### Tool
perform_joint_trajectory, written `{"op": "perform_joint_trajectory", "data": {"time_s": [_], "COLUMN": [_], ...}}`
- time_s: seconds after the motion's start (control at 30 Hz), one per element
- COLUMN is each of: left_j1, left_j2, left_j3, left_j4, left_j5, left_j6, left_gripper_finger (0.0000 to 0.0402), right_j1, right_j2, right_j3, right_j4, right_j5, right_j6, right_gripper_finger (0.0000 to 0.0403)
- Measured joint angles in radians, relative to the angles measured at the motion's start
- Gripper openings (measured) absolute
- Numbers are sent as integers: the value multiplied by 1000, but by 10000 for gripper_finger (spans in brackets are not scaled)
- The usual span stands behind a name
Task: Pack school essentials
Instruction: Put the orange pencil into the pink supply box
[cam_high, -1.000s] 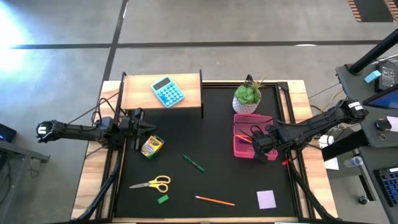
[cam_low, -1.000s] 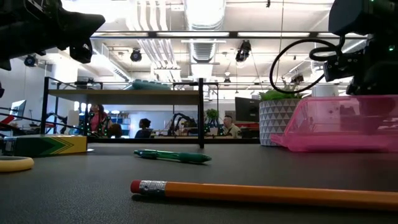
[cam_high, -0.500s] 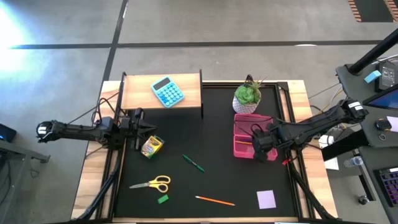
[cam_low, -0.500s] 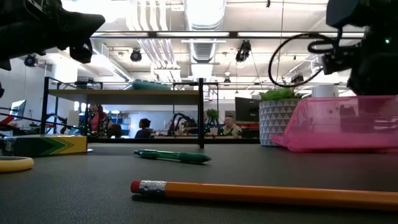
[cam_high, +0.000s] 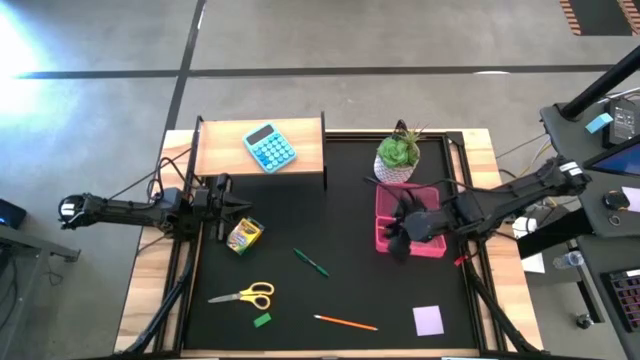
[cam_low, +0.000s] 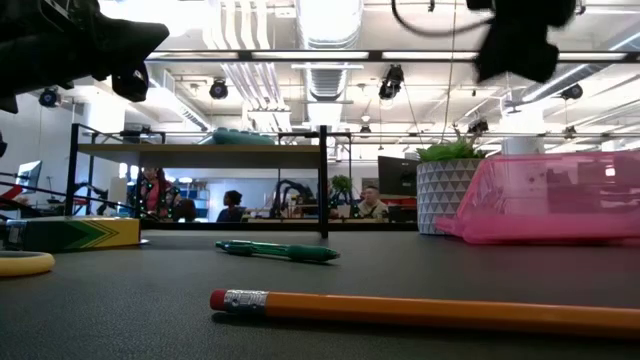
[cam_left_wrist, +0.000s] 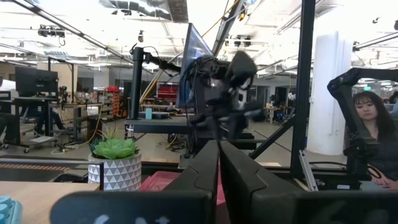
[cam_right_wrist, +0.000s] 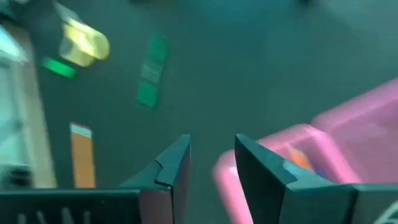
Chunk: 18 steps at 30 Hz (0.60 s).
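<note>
Stationery lies loose on the black mat: a yellow-green crayon box (cam_high: 244, 235), a green pen (cam_high: 311, 262), yellow-handled scissors (cam_high: 245, 295), a small green eraser (cam_high: 262, 320), an orange pencil (cam_high: 345, 322) and a lilac notepad (cam_high: 428, 320). A pink box (cam_high: 412, 218) stands right of centre with something orange (cam_right_wrist: 298, 160) inside. My right gripper (cam_high: 400, 238) hovers open above the box's left wall, empty (cam_right_wrist: 211, 163). My left gripper (cam_high: 236, 208) waits shut (cam_left_wrist: 218, 168) at the mat's left side, just beyond the crayon box.
A potted green plant (cam_high: 398, 155) stands just beyond the pink box. A light-blue calculator (cam_high: 270, 147) lies on a wooden shelf (cam_high: 225, 150) at the far left. Open mat lies between the pen and the pink box. People sit in the room behind the table.
My right gripper has risen from over the inside of the pink box and swung toward the table's left, now high over the box's left wall. The left arm and the loose stationery have kept still.
</note>
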Motion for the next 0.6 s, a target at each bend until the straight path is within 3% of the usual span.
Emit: {"op": "perform_joint_trajectory", "data": {"time_s": [0.27,0.47,0.6], "left_j1": [0,0,0], "left_j2": [0,-2,0], "left_j3": [0,0,0], "left_j4": [0,0,-1], "left_j5": [0,0,0], "left_j6": [0,0,0], "left_gripper_finger": [0,0,0], "right_j1": [170,250,277], "right_j2": [86,345,528], "right_j3": [-2,125,270], "right_j4": [270,295,218], "right_j5": [72,77,28], "right_j6": [95,88,51], "right_gripper_finger": [114,114,114]}}
